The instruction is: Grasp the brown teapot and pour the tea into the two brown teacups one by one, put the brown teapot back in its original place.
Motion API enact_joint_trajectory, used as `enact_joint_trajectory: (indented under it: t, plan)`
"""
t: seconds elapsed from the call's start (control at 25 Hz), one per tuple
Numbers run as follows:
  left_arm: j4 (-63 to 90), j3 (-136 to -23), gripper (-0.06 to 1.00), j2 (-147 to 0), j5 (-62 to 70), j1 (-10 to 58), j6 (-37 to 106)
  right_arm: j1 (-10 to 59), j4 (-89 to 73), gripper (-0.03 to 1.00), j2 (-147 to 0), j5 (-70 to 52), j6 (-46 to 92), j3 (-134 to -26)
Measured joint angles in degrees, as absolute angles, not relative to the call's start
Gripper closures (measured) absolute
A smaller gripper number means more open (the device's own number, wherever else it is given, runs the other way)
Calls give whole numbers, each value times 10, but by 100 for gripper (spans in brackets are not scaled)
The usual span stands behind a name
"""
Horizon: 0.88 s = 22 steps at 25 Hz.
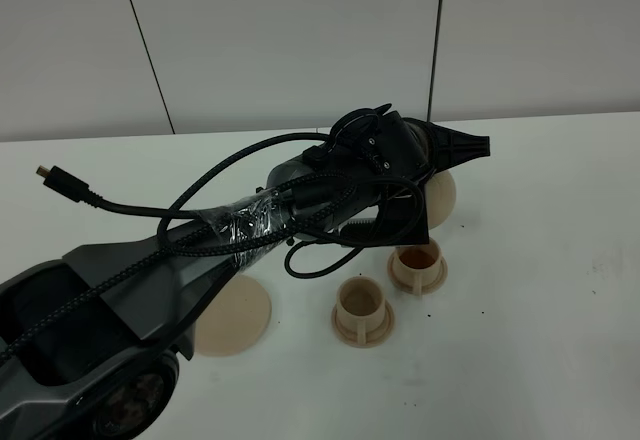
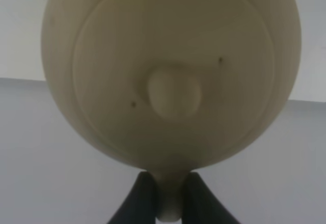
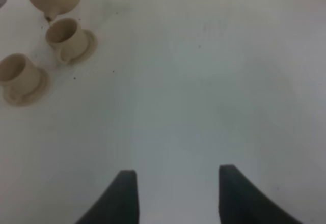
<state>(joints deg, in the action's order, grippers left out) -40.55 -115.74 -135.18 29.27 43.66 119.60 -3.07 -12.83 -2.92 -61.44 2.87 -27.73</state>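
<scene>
One teapot [image 1: 443, 200], two teacups [image 1: 361, 305], three saucers [image 1: 235, 317]

The round tan teapot [image 1: 441, 200] is up right of the middle of the high view, tipped with its spout down over the far teacup [image 1: 418, 265], which has brown tea inside. The other teacup [image 1: 362, 310] stands on its little saucer just lower left of it. The flat round disc [image 1: 235, 315] lies further left, well apart.

— What stands at the back?
— A pale grey panelled wall [image 1: 300, 40], split by thin dark seams [image 1: 146, 45].
— And below it?
— A plain white tabletop [image 1: 560, 260], evenly lit, meets the wall at its far edge.
</scene>
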Motion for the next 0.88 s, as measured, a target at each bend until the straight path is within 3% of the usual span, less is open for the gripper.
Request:
enact_joint_trajectory:
  t: [0.88]
  plan:
    - [-407,-1157,77,-1352,293,437,1202,-31,-128,61,-29,-614,29,-277]
